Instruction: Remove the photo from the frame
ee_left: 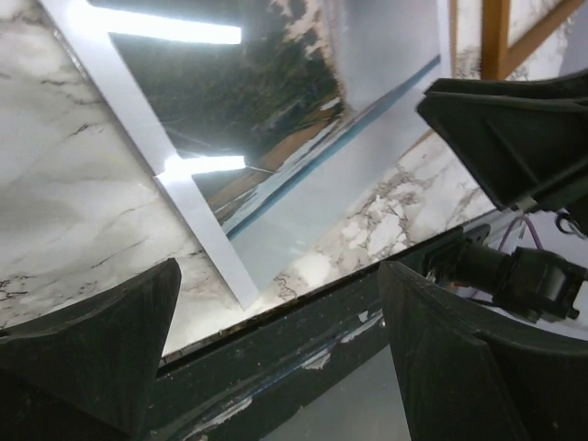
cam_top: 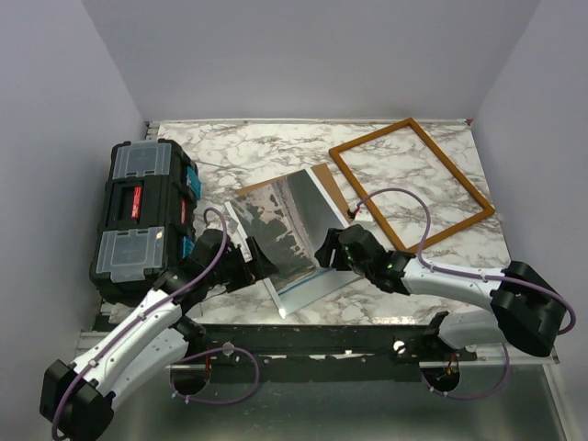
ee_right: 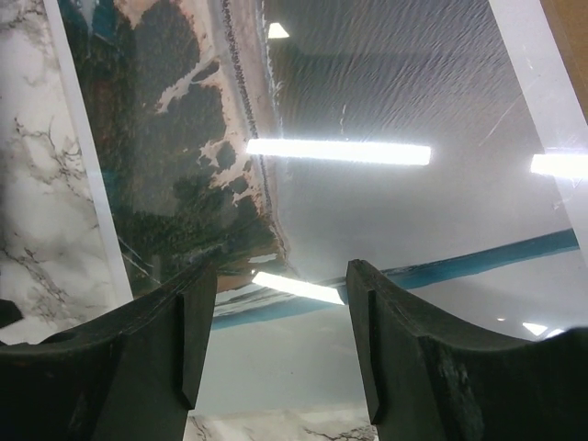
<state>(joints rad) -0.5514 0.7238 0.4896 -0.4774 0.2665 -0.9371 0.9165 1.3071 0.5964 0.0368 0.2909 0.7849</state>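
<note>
Overhead, the photo (cam_top: 289,234) lies flat at the middle of the marble table (cam_top: 276,152), out of the frame (cam_top: 370,137). The frame rests empty at 2 o'clock from it, apart from the print. A brown board (cam_top: 329,184) shows from under the photo's far corner at 1 o'clock, and a black toolbox (cam_top: 142,216) stands at 9 o'clock. The left gripper (cam_top: 260,265) sits at the photo's 8 o'clock edge, jaws spread wide with nothing between them; its wrist camera shows the print's near corner beyond the fingers (ee_left: 110,340). The right gripper (cam_top: 329,250) hangs over the photo's 4 o'clock edge, jaws partly apart above the glossy surface (ee_right: 367,211) and clamping nothing visible.
</note>
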